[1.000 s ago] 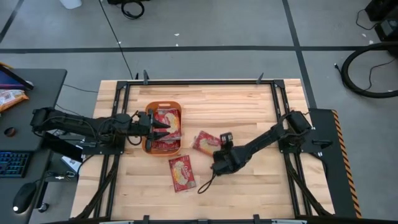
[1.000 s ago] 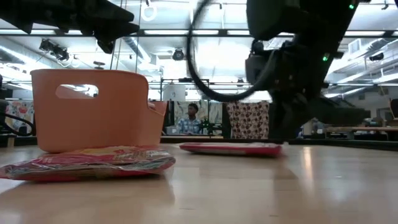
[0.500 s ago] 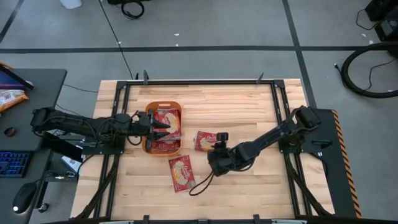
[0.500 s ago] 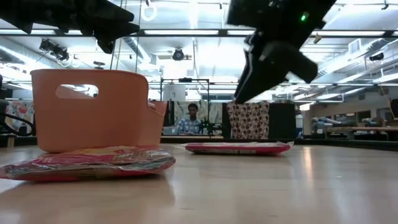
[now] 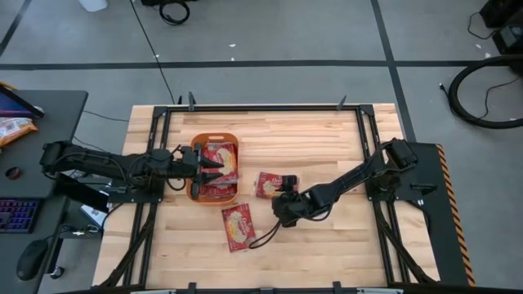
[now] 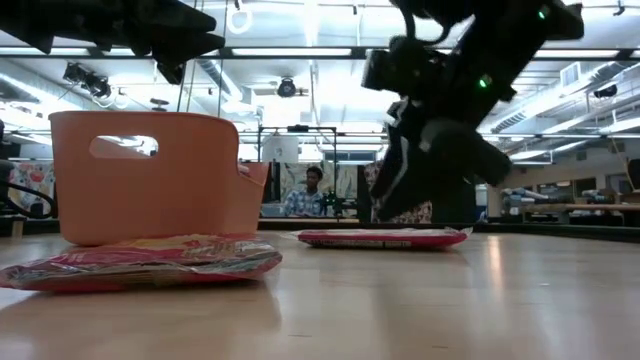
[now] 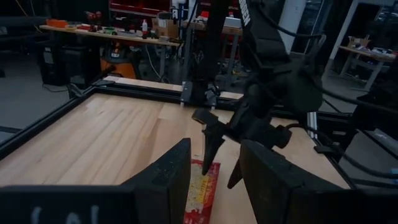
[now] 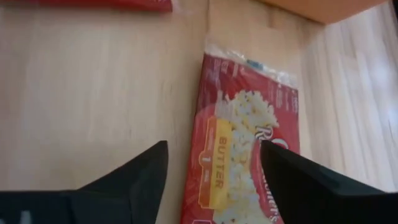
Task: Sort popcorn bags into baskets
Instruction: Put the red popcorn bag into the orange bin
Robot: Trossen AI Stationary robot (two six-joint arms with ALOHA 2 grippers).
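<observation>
The orange basket [image 5: 196, 151] stands at the table's left middle, with several red popcorn bags [image 5: 219, 167] in it. My left gripper [image 5: 216, 168] hangs open and empty over it. One popcorn bag [image 5: 270, 184] lies flat on the table to the right of the basket. My right gripper [image 8: 214, 180] is open just above that bag's [image 8: 249, 143] right end and stands clear of it in the low view [image 6: 385, 200]. Another bag [image 5: 239, 227] lies flat nearer the front edge.
A dark cable [image 5: 263, 237] hangs from my right arm beside the front bag. Black frame rails [image 5: 159, 147] border the table. A desk with an orange-and-white packet [image 5: 12, 126] stands to the left. A person [image 6: 310, 185] sits in the room behind.
My right gripper has gone toward the table's left and far edges, over the bag beside the basket, and has tipped its fingers down toward it. That bag has turned and shifted slightly; the other bags have not moved.
</observation>
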